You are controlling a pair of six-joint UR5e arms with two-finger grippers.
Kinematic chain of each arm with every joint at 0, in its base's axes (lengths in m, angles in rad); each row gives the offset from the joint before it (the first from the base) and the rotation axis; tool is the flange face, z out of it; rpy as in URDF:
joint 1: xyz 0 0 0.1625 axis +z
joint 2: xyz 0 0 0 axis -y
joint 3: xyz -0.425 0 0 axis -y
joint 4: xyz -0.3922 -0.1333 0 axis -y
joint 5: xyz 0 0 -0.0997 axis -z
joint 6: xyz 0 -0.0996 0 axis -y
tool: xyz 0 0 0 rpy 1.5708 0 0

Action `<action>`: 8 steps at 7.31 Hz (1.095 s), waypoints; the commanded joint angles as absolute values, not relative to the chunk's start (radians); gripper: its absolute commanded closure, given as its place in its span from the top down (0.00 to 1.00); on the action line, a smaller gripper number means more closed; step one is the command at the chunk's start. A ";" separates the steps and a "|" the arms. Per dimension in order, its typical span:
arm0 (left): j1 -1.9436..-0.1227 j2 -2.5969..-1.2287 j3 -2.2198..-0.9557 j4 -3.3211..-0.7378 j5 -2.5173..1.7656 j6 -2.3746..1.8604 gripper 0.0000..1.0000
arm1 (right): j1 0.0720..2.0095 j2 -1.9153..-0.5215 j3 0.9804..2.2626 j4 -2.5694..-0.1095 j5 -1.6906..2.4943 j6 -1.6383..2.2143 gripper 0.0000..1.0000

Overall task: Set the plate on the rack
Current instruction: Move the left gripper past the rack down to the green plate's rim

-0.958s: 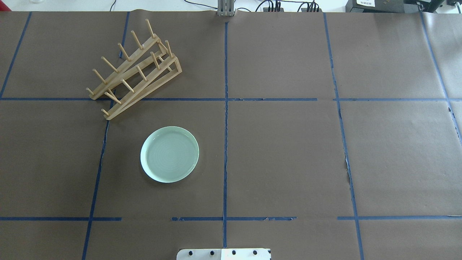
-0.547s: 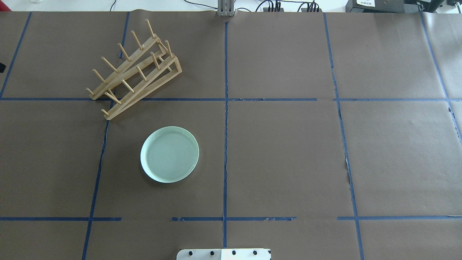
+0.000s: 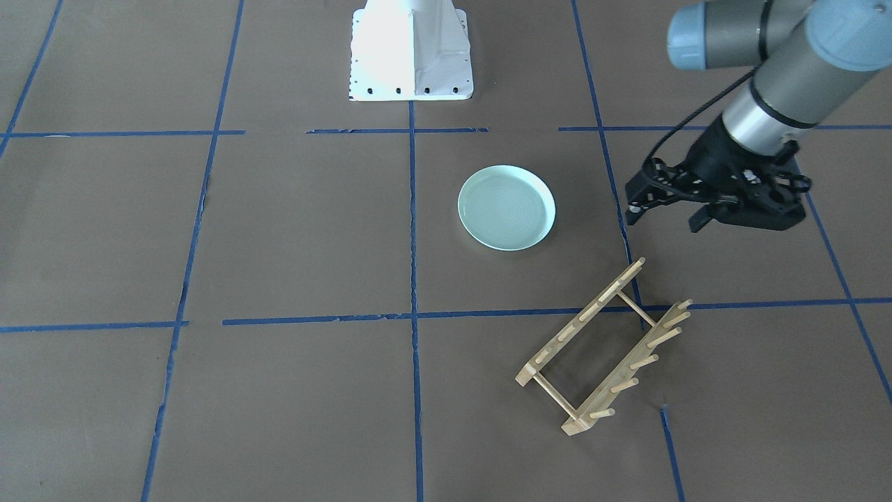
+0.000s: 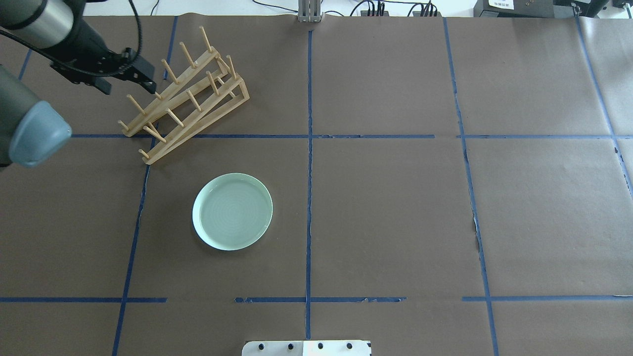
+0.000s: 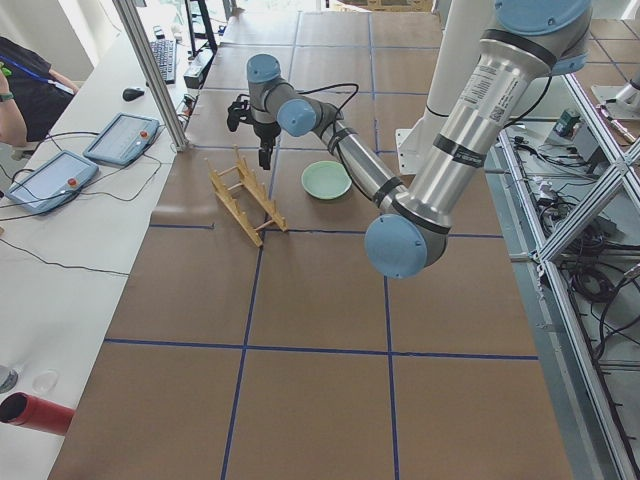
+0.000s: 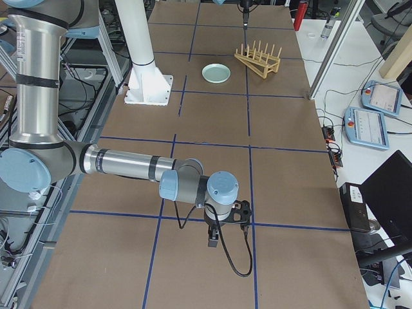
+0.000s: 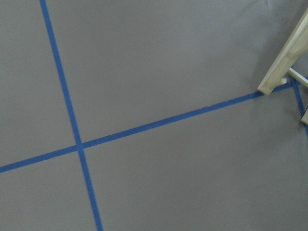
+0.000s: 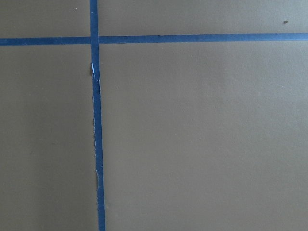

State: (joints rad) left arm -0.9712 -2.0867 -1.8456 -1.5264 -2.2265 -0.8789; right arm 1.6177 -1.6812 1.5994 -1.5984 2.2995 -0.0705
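Note:
The pale mint-green plate (image 4: 232,211) lies flat on the brown table, left of centre; it also shows in the front view (image 3: 506,207). The light wooden rack (image 4: 170,141) stands beyond it at the back left, angled, with no plate in it (image 3: 578,325). My left gripper (image 4: 127,83) hovers just left of the rack's peg rows, open and empty (image 3: 665,213). A corner of the rack shows in the left wrist view (image 7: 284,67). My right gripper (image 6: 225,225) shows only in the exterior right view, far from both; I cannot tell whether it is open or shut.
Blue tape lines grid the brown paper cover. The robot's white base plate (image 4: 306,347) sits at the near middle edge. Cables and boxes lie along the far edge (image 4: 395,9). Tablets rest on a side bench (image 5: 120,138).
My left arm has come into the overhead view from the left and now hangs by the rack's left side. Plate and rack have not moved.

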 commanded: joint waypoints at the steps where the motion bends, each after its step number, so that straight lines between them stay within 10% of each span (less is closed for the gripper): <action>1: -0.776 -2.246 -1.786 -1.403 -2.131 -1.158 1.00 | 1.618 -1.681 1.600 -1.598 2.299 -0.071 1.00; 4: -0.568 -2.474 -1.472 -1.310 -1.997 -1.350 1.00 | 1.618 -1.681 1.600 -1.598 2.299 -0.071 1.00; 8: -0.508 -2.462 -1.448 -1.315 -1.931 -1.351 0.94 | 1.617 -1.681 1.600 -1.598 2.299 -0.071 1.00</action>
State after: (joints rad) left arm -0.5183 -2.4637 -1.4581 -1.3114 -1.9456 -1.3513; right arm 1.6173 -1.6812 1.5999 -1.5984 2.2994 -0.0705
